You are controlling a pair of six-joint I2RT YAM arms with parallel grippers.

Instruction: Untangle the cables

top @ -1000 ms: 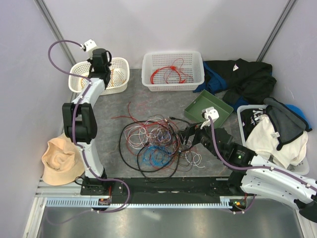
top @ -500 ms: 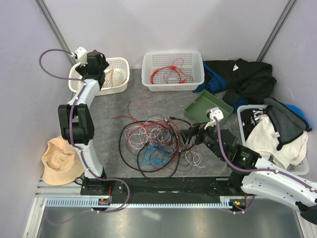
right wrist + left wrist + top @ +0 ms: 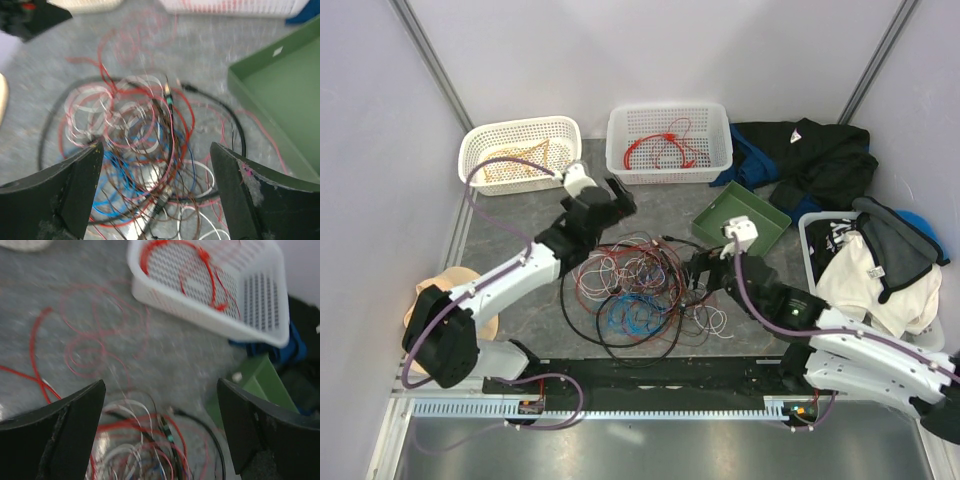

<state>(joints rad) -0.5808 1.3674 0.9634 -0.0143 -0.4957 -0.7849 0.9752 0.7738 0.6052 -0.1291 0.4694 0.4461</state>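
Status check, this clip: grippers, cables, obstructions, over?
Left gripper open, empty. Right gripper open, empty. Tangle of thin coloured wires and black cable between both grippers, none gripped. Green plastic tray beside it.

Count of items on the tabletop (image 3: 520, 240):
- Robot arms: 2, with one gripper each: left gripper (image 3: 160, 385), right gripper (image 3: 155, 146).
- White mesh baskets at the back: 2: left basket (image 3: 485, 140), middle basket (image 3: 618, 150).
- White bin (image 3: 807, 232) with clothes, right side: 1.
- Green tray (image 3: 760, 215): 1.
- Beige hat (image 3: 442, 287): 1.
- Dark garment pile (image 3: 820, 155): 1.
- Cables: 1 tangled heap (image 3: 635, 290), strands too intertwined to count; 1 red cable (image 3: 655, 152) in the middle basket; 1 orange bundle (image 3: 515, 167) in the left basket.
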